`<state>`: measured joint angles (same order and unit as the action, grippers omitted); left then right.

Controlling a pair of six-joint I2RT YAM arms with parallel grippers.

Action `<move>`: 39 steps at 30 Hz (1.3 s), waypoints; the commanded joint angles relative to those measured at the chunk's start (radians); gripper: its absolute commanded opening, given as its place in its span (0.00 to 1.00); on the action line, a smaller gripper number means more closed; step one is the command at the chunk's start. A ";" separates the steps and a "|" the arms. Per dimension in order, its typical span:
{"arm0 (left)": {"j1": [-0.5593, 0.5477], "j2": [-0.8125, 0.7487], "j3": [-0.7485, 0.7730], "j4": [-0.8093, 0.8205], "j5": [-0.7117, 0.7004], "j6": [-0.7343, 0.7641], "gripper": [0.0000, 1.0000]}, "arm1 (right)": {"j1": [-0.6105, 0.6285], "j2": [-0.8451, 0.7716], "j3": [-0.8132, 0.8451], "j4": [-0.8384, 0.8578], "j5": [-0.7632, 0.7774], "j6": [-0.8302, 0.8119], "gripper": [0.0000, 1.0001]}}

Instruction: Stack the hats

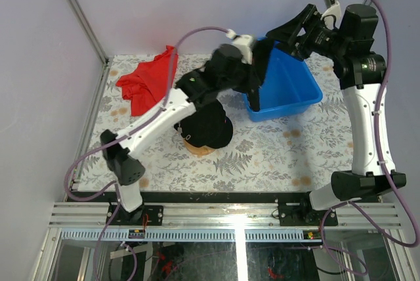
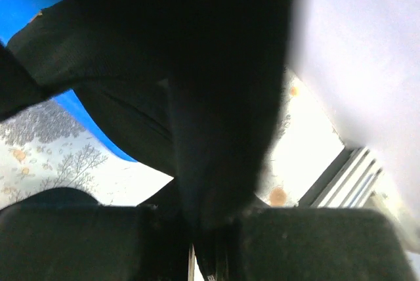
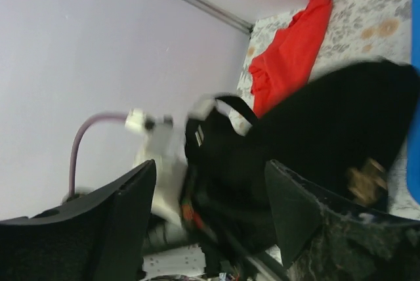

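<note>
- Step in hand: we judge this to be the carry stage, with one hat lifted at the tub and not yet on the pile.
- Left end effector point(image 1: 254, 79): reaches toward the far-right part of the surface point(image 1: 269, 156). It is clenched on a black hat point(image 1: 254, 99). In its wrist view, dark cloth fills the space between the fingers.
- Black hat, held: it hangs limp below the end effector at the left wall of the blue tub point(image 1: 308, 83). We cannot tell whether it touches the rim. Its brim and any logo are hidden from us.
- Pile of black hats point(image 1: 210, 127): sits near the middle of the surface, capped over a wooden stand point(image 1: 195, 148) that shows only at the pile's near edge. We cannot count the hats in it.
- Right end effector point(image 3: 210, 176): raised high over the far side of the blue tub, fingers spread and empty, well apart from every hat.
- Red cloth point(image 1: 147, 81): crumpled at the far-left corner, no part of the job.
- Next move, as we judge it: swing the held hat toward the near-left until it is over the pile, lower it crown-up so it seats on the top hat, then release. The cloth is floppy and could drape off to one side.
</note>
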<state>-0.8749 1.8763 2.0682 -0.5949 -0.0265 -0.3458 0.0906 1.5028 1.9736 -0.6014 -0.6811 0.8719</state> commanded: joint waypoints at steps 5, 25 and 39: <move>0.294 -0.298 -0.357 0.535 0.227 -0.373 0.00 | -0.033 -0.060 0.095 0.052 0.085 -0.010 0.80; 0.349 -0.366 -0.464 1.045 0.223 -0.554 0.00 | 0.030 -0.161 -0.562 0.807 -0.225 0.888 0.78; 0.345 -0.383 -0.549 1.128 0.217 -0.602 0.00 | 0.092 -0.113 -0.607 0.958 -0.110 0.933 0.53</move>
<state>-0.5293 1.5284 1.5360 0.4011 0.1951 -0.9272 0.1722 1.3792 1.3613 0.2707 -0.8207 1.7885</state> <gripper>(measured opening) 0.055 0.596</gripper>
